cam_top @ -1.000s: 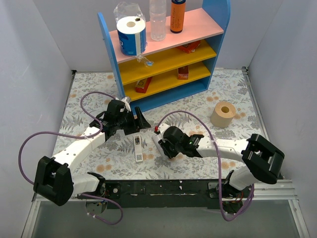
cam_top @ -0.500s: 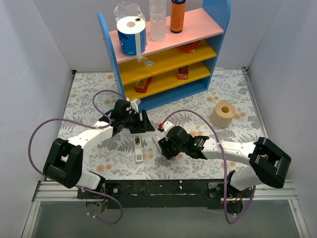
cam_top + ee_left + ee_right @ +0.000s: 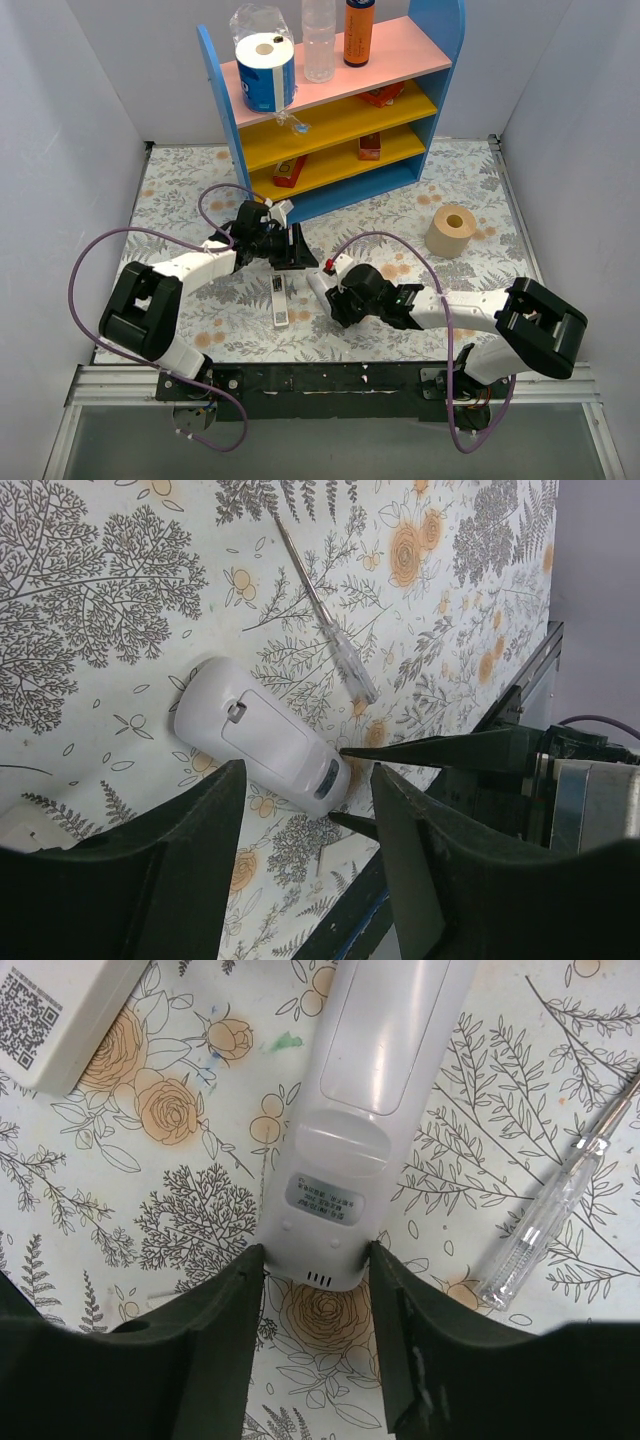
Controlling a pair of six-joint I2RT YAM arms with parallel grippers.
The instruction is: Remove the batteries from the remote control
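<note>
Both arms reach fwd & inward, L claw point(image 3: 287, 246) & R claw point(image 3: 335, 301) low, jaws apart

left hand point(image 3: 296, 250) shifted right, nearer right hand point(image 3: 327, 297)

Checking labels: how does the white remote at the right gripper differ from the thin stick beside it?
The remote is broad, opaque white and rounded; the stick is thin, with a clear handle and a metal shaft. The remote's end sits between the fingers of the right gripper; the stick lies outside them. Both lie flat on the floral table.
</note>
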